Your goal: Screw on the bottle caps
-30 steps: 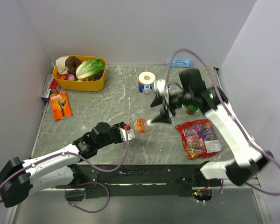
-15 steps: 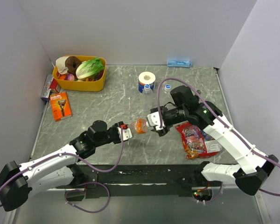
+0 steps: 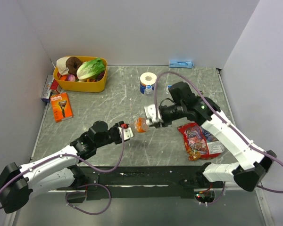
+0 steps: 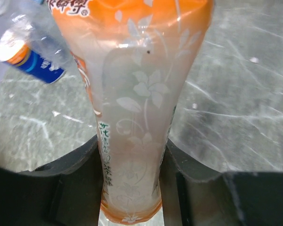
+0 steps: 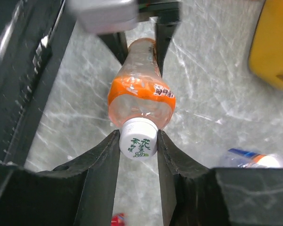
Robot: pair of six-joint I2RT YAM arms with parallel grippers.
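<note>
Where the right gripper (image 5: 138,137) comes to its tips, the two dark fingers (image 5: 104,160) sit pressed against either side of a white cap (image 5: 138,146) with green print, drawn in narrow and holding it. That cap sits on the neck of the orange drink bottle (image 5: 140,96), which runs away up the middle of the right wrist frame, its orange label band just behind the cap. At the other end the left gripper (image 4: 132,157) clamps the bottle's slim base from both sides. In the left wrist view the bottle fills the centre of the frame, with pale leaf patterns on its clear wall.

From overhead, the bottle lies sideways at the centre of the frame, spanned between the two grippers. The left arm (image 3: 56,162) reaches in from the lower left and the right arm (image 3: 226,132) bends in from the right edge.

Further out, a blue tub with a white lid stands on the grey marbled table (image 3: 108,108), at the lower right of the right wrist frame. Overhead, the blue tub (image 3: 148,79) stands at upper centre and a red snack packet (image 3: 195,141) lies right of centre. A yellow tub (image 3: 82,87) holding a lettuce (image 3: 90,68) sits at the upper left, with an orange razor pack (image 3: 61,107) below it.
</note>
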